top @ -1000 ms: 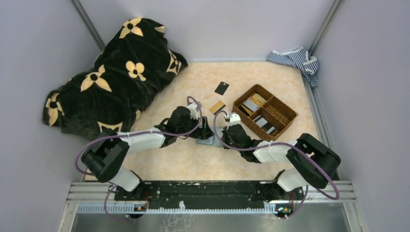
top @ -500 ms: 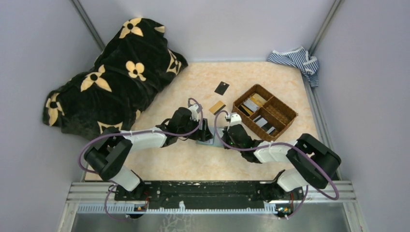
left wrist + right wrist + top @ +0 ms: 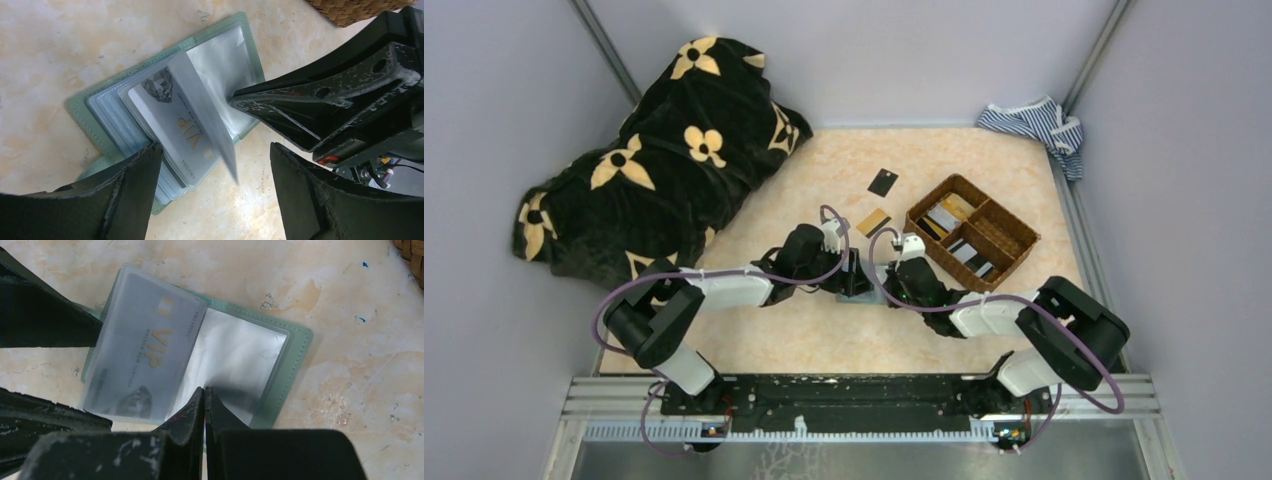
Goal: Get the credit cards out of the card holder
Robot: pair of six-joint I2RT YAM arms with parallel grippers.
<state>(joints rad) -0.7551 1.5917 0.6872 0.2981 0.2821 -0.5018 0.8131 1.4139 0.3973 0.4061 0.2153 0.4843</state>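
left arm (image 3: 724, 288) edged rightward, fingers (image 3: 125, 200) spread over card holder (image 3: 220, 60).

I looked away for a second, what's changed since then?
The left arm edged right, bringing the open left pincer closer over the card holder. The right pincer stayed shut at the holder's clear sleeve; woven basket, black card and gold card did not move.
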